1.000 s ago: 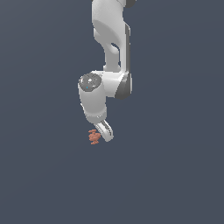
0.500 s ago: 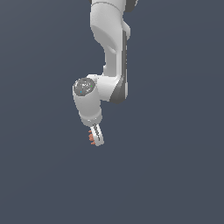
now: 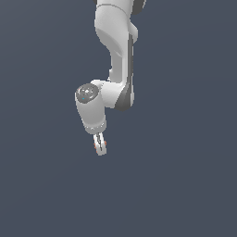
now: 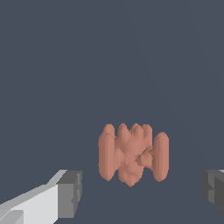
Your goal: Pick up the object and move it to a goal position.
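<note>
Between open hand (image 4: 139,192): object (image 4: 132,153), previously beside.

Matt, lumpy orange-red object (image 4: 132,154); smooth white tool (image 4: 142,192) with dull grey pads (image 4: 70,193).

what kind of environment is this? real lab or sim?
Almost certainly a simulator's bare scene: flat, uniform slate-grey background with no furniture or walls, a cleanly rendered white arm ending in the gripper, and a blocky, low-poly orange-red object between its open grey fingers.

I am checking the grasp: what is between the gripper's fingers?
The orange-red object sits between the fingers, with gaps on both sides in the wrist view. In the exterior view the gripper mostly covers it.
</note>
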Controlling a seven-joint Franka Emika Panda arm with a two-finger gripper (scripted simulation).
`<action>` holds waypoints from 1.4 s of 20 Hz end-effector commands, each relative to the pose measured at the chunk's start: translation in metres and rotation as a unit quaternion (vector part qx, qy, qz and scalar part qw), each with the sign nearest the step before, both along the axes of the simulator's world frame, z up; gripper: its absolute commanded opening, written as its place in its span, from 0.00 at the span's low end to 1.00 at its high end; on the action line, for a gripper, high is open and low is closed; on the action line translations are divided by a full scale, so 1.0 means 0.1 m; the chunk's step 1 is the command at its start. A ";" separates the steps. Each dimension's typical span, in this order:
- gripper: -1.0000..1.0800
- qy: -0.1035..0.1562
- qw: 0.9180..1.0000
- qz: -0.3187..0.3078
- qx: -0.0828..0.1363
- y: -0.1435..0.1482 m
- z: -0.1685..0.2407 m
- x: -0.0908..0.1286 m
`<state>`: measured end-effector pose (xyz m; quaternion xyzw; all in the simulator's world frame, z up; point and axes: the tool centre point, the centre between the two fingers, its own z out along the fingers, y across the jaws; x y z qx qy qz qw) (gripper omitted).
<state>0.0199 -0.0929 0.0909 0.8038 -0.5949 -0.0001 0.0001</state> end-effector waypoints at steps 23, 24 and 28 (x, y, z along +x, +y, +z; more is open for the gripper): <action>0.00 0.000 1.000 -0.003 0.000 0.00 -0.50 0.00; 0.00 0.000 1.000 -0.003 0.000 0.00 -0.50 0.00; 0.00 0.000 1.000 -0.003 0.000 0.00 -0.50 0.00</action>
